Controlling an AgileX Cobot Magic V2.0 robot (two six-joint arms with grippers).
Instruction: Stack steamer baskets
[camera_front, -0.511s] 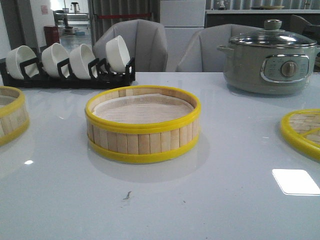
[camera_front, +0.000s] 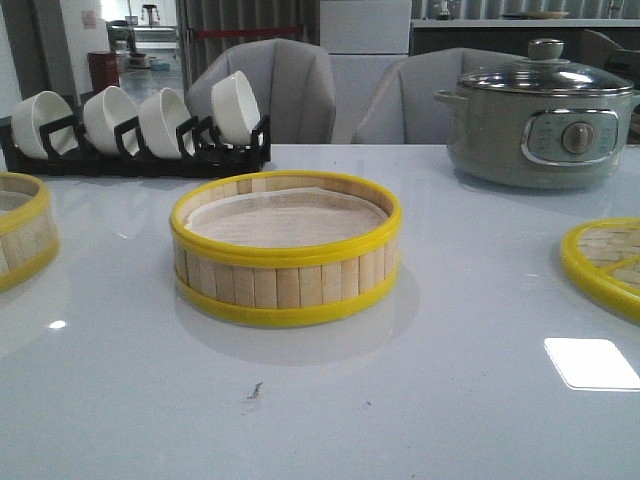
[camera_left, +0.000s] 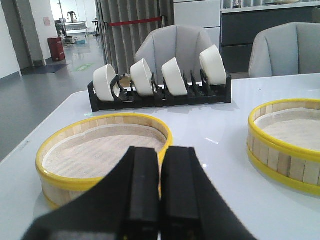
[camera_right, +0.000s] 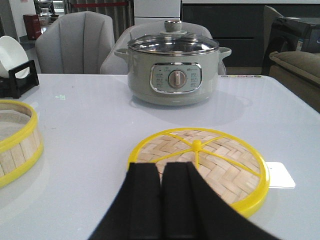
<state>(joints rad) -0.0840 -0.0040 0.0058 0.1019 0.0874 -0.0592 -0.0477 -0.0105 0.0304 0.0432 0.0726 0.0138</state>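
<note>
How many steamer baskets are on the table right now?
2. One basket sits mid-table in front of the bowl rack. The other basket is at the left edge of the front view, cut off, just ahead of the left gripper. Neither is stacked.

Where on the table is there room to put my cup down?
The front of the table, near the middle steamer basket, is bare. There are also gaps between it and the left steamer basket and the woven lid. The bowl rack and pot crowd the back.
</note>
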